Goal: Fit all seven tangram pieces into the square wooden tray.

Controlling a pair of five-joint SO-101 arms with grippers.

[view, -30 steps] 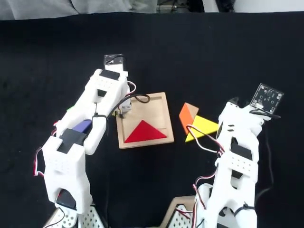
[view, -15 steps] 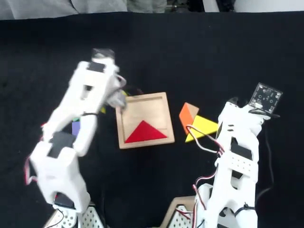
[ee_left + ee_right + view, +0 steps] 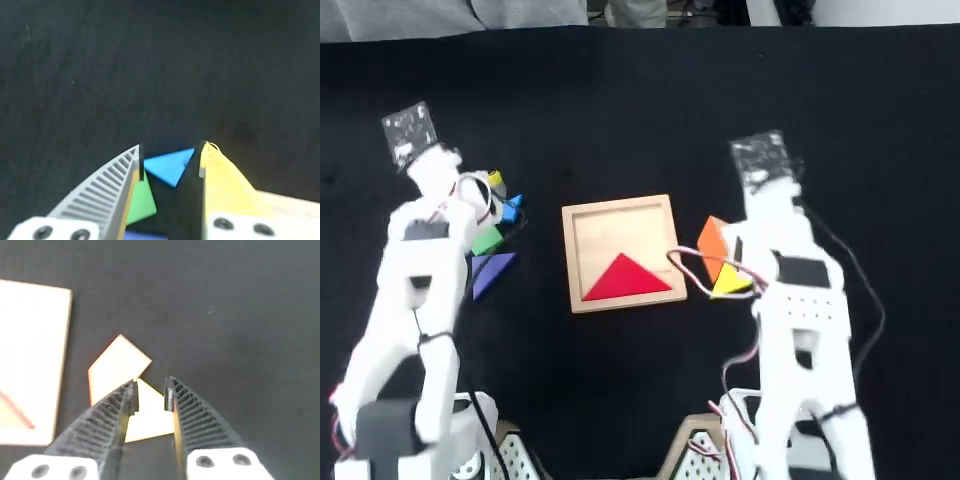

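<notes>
On my left side, my left claw [image 3: 170, 152] hangs over the black table [image 3: 620, 100] with its two fingers spread apart and nothing between them. Through the gap I see a blue triangle [image 3: 167, 166] lying just past the tips, and a green piece [image 3: 141, 202] lies beside it, partly under my grey finger. From above, a purple triangle [image 3: 492, 272] lies just beside the green one, nearer to my base.

In the middle sits the square wooden tray [image 3: 620, 208], flat on the table and well apart from that cluster. A red triangle [image 3: 625, 278] lies inside it, its long side along the edge nearest my bases.

To the right of the tray, an orange piece [image 3: 711, 243] and a yellow triangle [image 3: 732, 283] lie touching each other on the table. My right claw [image 3: 150, 385] hangs above them, fingers parted by a narrow gap and gripping nothing, with the yellow triangle showing through it.
</notes>
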